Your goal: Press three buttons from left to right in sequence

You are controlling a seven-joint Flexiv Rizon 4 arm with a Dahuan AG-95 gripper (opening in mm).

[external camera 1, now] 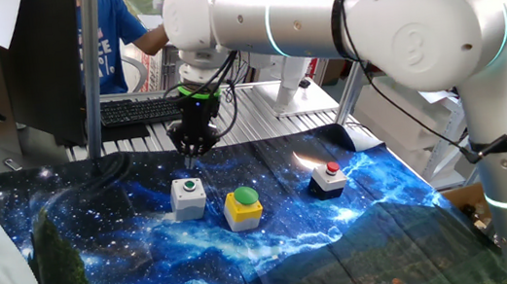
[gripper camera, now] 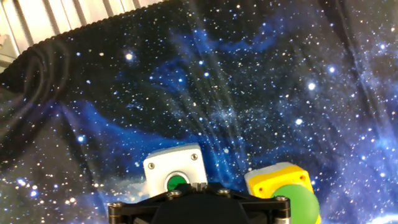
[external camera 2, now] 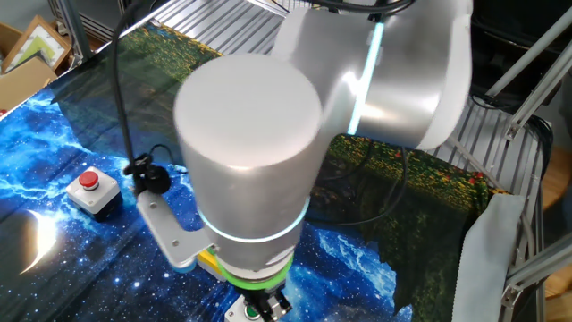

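Observation:
Three buttons stand in a row on the starry cloth. The grey box with a small green cap (external camera 1: 188,198) is at the left, the yellow box with a large green dome (external camera 1: 243,209) is in the middle, and the white-topped box with a small red cap (external camera 1: 328,180) is at the right. My gripper (external camera 1: 194,150) points down, a little above and behind the grey box. In the hand view the grey box (gripper camera: 173,167) and its green cap (gripper camera: 176,182) lie just ahead of my gripper (gripper camera: 199,185), whose tips touch each other, shut on nothing. The yellow box (gripper camera: 278,177) is to the right.
The galaxy-print cloth (external camera 1: 132,266) covers the table. A keyboard (external camera 1: 136,108) and a metal rack stand behind it, with a person in blue (external camera 1: 107,39) at the back. In the other fixed view the arm hides most of the scene; the red-capped box (external camera 2: 92,190) shows at the left.

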